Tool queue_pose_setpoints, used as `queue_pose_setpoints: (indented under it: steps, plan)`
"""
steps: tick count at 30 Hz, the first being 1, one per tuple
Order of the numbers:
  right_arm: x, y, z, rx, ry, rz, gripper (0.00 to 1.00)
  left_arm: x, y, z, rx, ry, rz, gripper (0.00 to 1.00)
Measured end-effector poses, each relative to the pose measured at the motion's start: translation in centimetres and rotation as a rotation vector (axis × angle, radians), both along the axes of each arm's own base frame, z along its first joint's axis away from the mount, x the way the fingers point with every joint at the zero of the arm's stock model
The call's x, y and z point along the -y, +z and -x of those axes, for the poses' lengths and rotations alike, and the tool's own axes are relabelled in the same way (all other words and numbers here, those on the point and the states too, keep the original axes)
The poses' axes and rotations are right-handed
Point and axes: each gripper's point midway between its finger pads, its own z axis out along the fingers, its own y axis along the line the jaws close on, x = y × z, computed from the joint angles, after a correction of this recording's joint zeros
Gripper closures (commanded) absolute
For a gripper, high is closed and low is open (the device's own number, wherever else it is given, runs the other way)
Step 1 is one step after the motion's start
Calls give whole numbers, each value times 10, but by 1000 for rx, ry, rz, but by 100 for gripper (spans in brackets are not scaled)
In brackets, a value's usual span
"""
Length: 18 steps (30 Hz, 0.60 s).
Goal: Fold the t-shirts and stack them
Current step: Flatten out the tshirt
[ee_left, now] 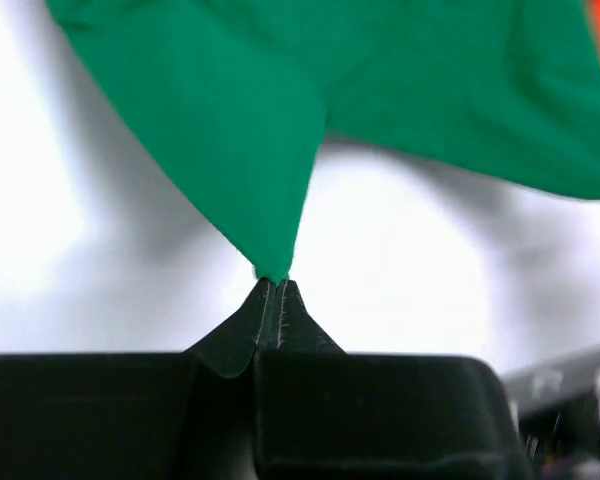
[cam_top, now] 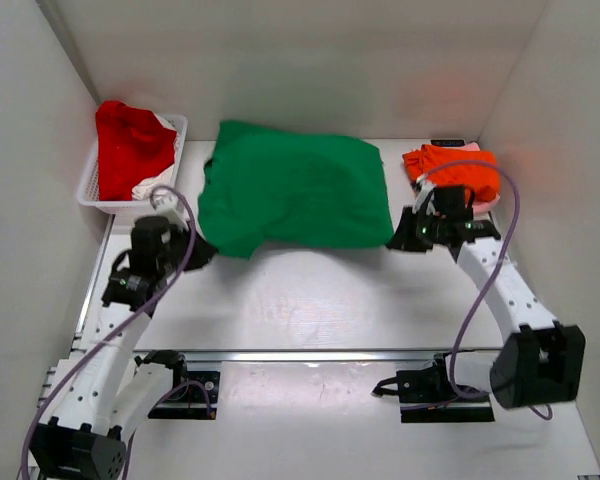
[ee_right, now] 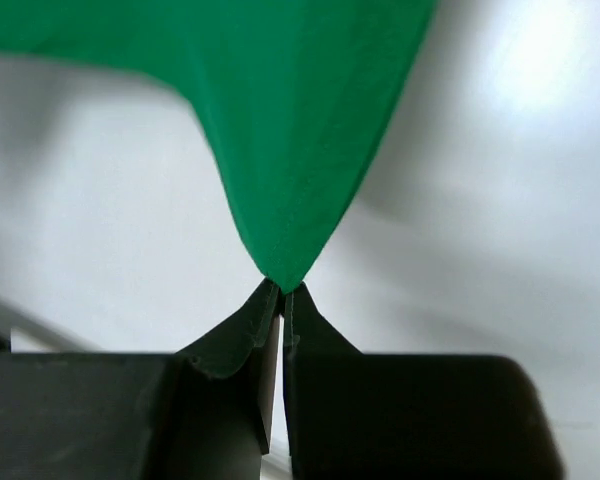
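The bright green t-shirt [cam_top: 295, 190] is stretched across the back middle of the table, its near edge lifted. My left gripper [cam_top: 202, 250] is shut on its near left corner, seen pinched at the fingertips in the left wrist view [ee_left: 275, 278]. My right gripper [cam_top: 400, 240] is shut on its near right corner, seen in the right wrist view [ee_right: 282, 287]. An orange t-shirt [cam_top: 455, 168] lies folded at the back right, behind my right wrist. A red t-shirt [cam_top: 130, 142] lies over a white one [cam_top: 152, 187] in the basket.
A white plastic lattice basket [cam_top: 92, 190] stands at the back left by the left wall. White walls close in the left, back and right. A metal rail [cam_top: 310, 355] runs across the near side by the arm bases.
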Motion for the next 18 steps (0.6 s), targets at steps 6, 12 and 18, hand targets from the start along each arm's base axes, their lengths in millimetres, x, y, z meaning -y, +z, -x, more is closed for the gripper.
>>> queue_pose_setpoints:
  steps: [6, 12, 18]
  plan:
    - [-7, -44, 84, -149, -25, -3, 100, 2, -88, 71, -229, -34, 9, 100]
    - [-2, -89, 143, -340, -63, 14, 100, 3, -111, 101, -265, -35, 51, 100]
    - [0, -94, 157, -396, -74, 24, 100, 5, -121, 102, -301, -23, 68, 100]
